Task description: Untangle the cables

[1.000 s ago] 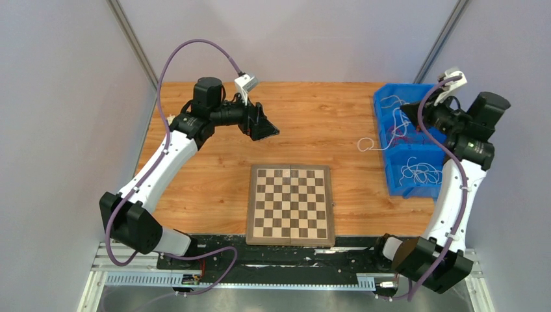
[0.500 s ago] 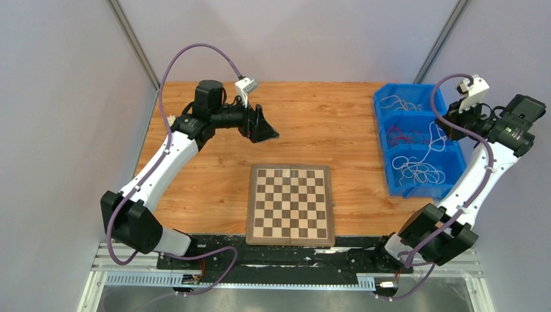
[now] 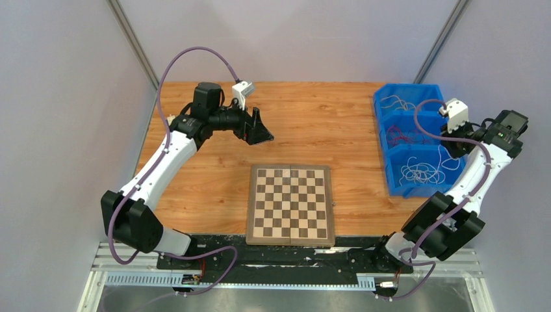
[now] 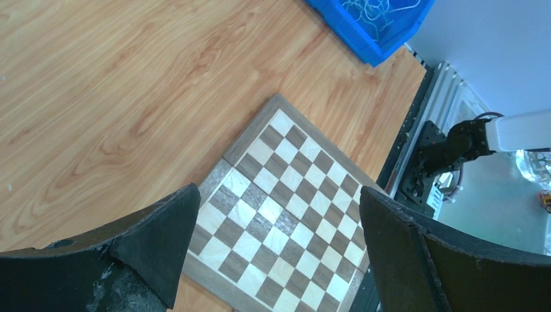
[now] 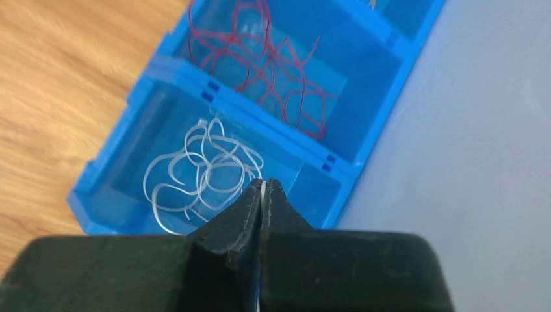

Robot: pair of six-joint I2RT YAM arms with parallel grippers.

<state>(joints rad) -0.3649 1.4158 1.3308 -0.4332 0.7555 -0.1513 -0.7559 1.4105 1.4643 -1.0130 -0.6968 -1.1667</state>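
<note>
The cables lie sorted in a blue bin [image 3: 380,123]. White cables [image 3: 419,172] fill the near compartment, red cables [image 3: 397,136] the middle one, and more white strands [image 3: 393,102] the far one. My right gripper [image 3: 457,144] hangs over the bin's right side, shut on a thin white cable [image 5: 263,189] that shows between its tips. Below it in the right wrist view are the white loops [image 5: 201,172] and the red cables [image 5: 260,58]. My left gripper [image 3: 263,133] is open over bare wood behind the chessboard, and its jaws [image 4: 279,214] hold nothing.
A chessboard [image 3: 290,203] lies flat at the table's near middle; the left wrist view shows this board [image 4: 286,214] and a bin corner [image 4: 373,39]. Grey walls close in on both sides, the right one right beside the bin.
My right arm swung from the bin's left side to its right side. The white loop that lay on the wood beside the bin went with it into the bin. The left gripper shifted slightly left.
</note>
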